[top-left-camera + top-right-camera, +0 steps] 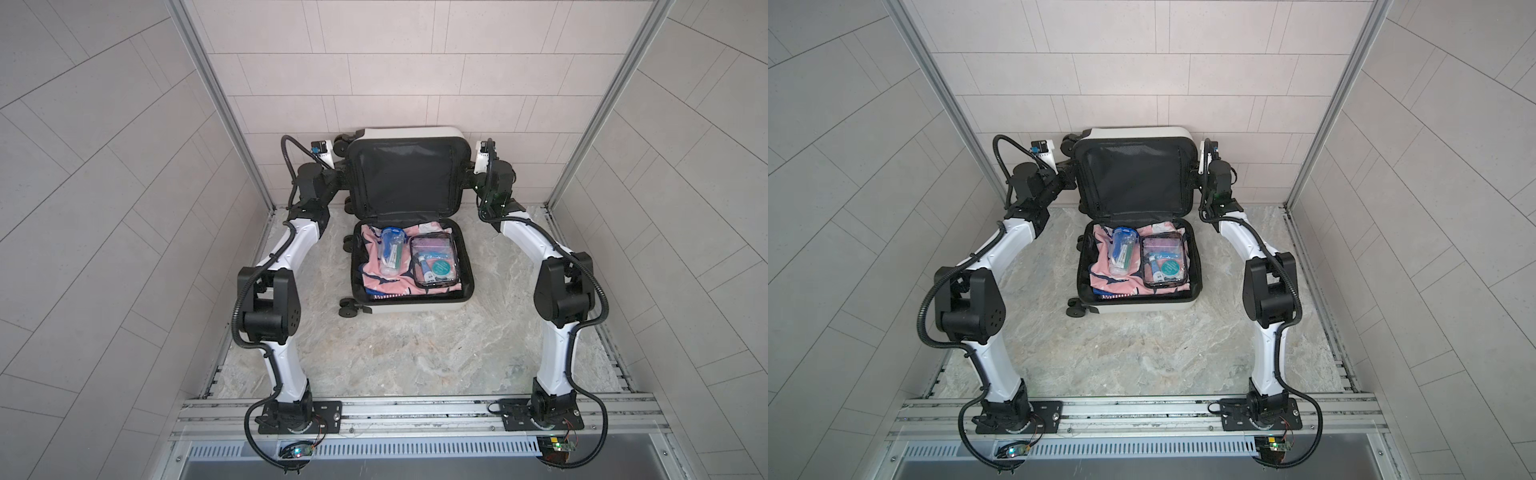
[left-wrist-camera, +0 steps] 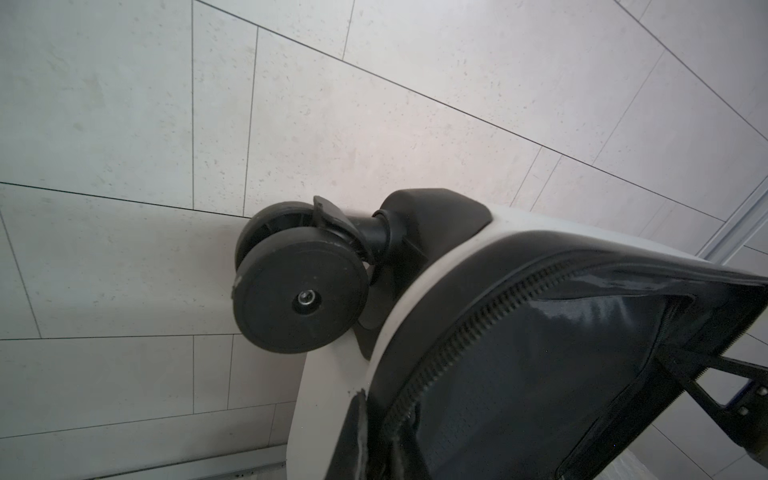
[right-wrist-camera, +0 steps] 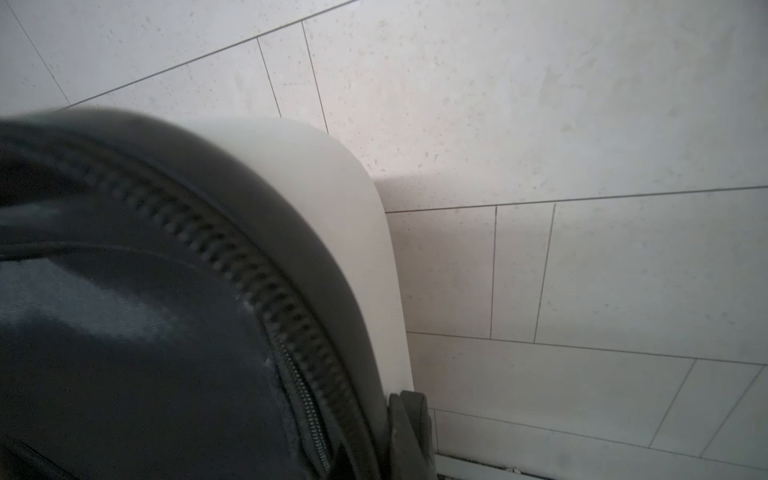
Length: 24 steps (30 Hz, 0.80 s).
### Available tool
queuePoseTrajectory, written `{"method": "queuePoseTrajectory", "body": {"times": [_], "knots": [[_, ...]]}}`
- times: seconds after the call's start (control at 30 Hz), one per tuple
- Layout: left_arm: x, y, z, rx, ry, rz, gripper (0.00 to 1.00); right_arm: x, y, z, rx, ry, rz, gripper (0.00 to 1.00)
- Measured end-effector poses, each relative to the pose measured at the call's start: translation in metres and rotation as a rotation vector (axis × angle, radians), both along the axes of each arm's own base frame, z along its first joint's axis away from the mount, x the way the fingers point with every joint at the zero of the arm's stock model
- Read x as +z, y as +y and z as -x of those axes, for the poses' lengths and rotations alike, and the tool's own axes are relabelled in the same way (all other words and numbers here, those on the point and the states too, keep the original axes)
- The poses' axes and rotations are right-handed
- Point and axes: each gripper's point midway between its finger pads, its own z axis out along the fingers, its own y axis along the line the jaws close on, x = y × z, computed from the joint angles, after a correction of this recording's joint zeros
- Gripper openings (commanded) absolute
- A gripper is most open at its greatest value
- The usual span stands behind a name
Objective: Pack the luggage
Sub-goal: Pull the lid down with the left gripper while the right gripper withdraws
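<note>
Well, your luggage (image 1: 415, 306) (image 1: 1142, 308) lies open near the back edge of the tabletop (image 1: 395, 365), about midway between its left and right edges. Its long axis runs side to side, parallel to that back edge. The wheels (image 1: 348, 309) point toward the left edge and the opposite end toward the right edge.

The lower shell rests flat with its opening upward. The lid (image 1: 405, 178) stands up from the hinge along the back long side, black lining facing the front edge and white shell facing the tiled back wall (image 1: 374, 83). You cannot tell whether the lid touches that wall.

Inside the lower shell, a pink patterned cloth (image 1: 386, 286) covers the bottom. A clear case with a blue cap (image 1: 391, 249) lies on its left half. A clear pouch with black edging (image 1: 434, 262) lies just beside it on the right half.

Your left gripper (image 1: 345, 176) (image 2: 376, 444) sits at the lid's left rim, below a wheel. In the left wrist view its fingers (image 2: 355, 436) pinch that rim, one on the white shell and one on the lining side. Your right gripper (image 1: 471, 174) (image 3: 374, 453) sits at the lid's right rim. In the right wrist view one of its fingers (image 3: 409, 428) presses the outside of the white shell, closed on the rim there.
</note>
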Motion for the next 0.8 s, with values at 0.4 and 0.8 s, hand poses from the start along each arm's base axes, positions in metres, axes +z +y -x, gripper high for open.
{"method": "queuePoseTrajectory", "body": {"times": [0.4, 0.8], "knots": [[0.011, -0.007, 0.045, 0.032, -0.027, -0.066, 0.00, -0.025, -0.006, 0.035, -0.026, 0.049, -0.104, 0.54], [0.009, -0.005, 0.066, 0.038, -0.022, -0.070, 0.00, -0.046, -0.015, 0.102, -0.064, 0.191, -0.099, 0.70]]}}
